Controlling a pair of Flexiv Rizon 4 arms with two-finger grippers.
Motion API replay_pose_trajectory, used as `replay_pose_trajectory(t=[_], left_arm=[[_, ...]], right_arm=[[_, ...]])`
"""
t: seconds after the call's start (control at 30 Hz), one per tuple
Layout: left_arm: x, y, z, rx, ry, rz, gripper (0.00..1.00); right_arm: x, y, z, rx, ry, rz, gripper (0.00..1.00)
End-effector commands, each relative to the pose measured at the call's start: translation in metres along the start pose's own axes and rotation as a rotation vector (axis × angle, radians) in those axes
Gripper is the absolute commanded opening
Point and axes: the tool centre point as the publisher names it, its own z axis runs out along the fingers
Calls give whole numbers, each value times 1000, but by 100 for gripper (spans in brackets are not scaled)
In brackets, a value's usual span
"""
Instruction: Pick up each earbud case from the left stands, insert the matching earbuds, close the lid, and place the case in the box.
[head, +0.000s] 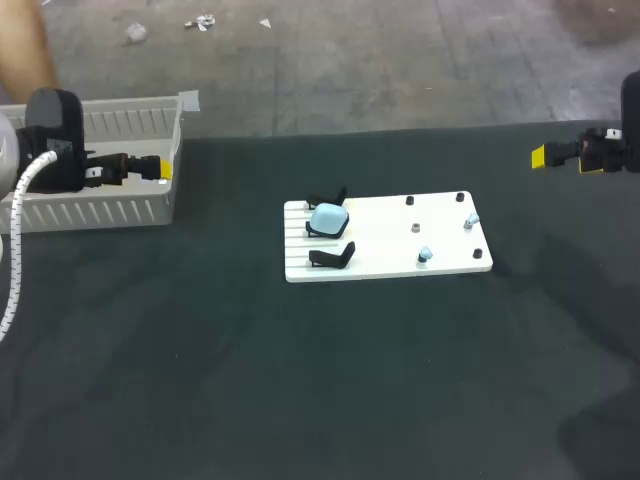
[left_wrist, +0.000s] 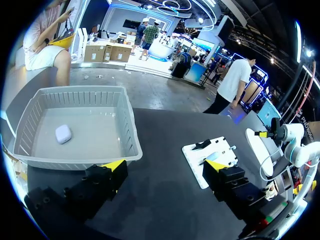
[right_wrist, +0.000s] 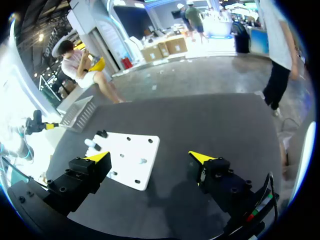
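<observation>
Both arms hang with jaws wide apart and empty, the left gripper (left_wrist: 165, 171) at the edge of the grey basket (left_wrist: 127, 131) where one pale case (left_wrist: 63, 133) lies, the right gripper (right_wrist: 150, 159) well off beside the white board (head: 380, 250) carrying a blue case (head: 328, 220) and two earbuds (head: 423, 257).

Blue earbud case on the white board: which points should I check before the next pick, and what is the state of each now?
1. Position: blue case on the left side of the board, free to grasp: ok.
2. Lid: open for inserting: cannot tell.
3. Match: two light blue earbuds on the board: ok.
4. Own left gripper open, empty: ok.
5. Own right gripper open, empty: ok.
6. Room: basket holds only one pale case: ok.
</observation>
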Motion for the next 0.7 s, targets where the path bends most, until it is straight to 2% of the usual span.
replay_pose_trajectory(t=[0.03,0.17,0.3,0.4,0.7], left_arm=[[-5,-1,1,149,-93,168,100],[-8,-3,3,333,-218,425,100],[-8,-8,4,456,-258,605,100],[-8,-12,6,552,-279,673,100],[2,-34,11,698,-277,853,100]], right_arm=[[0,0,1,-1,0,-1,100],[0,0,1,-1,0,-1,100],[0,0,1,-1,0,-1,100],[0,0,1,-1,0,-1,100],[0,0,1,-1,0,-1,100]])
